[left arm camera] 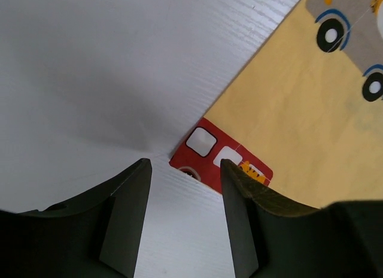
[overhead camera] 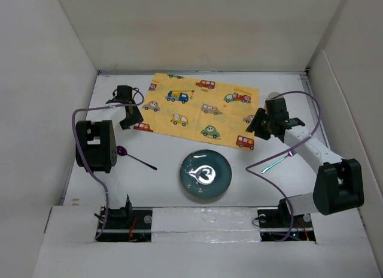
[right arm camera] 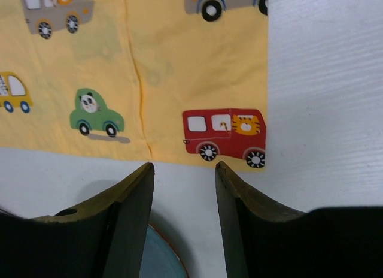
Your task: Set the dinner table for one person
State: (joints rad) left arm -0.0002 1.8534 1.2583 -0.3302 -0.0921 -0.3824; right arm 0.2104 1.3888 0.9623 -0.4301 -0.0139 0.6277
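Stiff and fixed beneath both arms, the white surface [overhead camera: 164, 191] gives no grip; the limp cloth mat [overhead camera: 197, 110] on it suits corner pinches, where left hand [left arm camera: 185, 165] and right hand [right arm camera: 182, 167] hover, each parted and empty.

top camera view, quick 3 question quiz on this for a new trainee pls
1. True or false: the teal plate sits on the yellow car-print placemat.
2. What lies on the dinner table to the left of the plate? A) purple spoon B) knife C) glass
3. Fill in: the left gripper and the right gripper are both ___, each at a near corner of the placemat.

Key: 1 false, the plate sits on the bare table, nearer the arms than the placemat. 2 A. 3 open.
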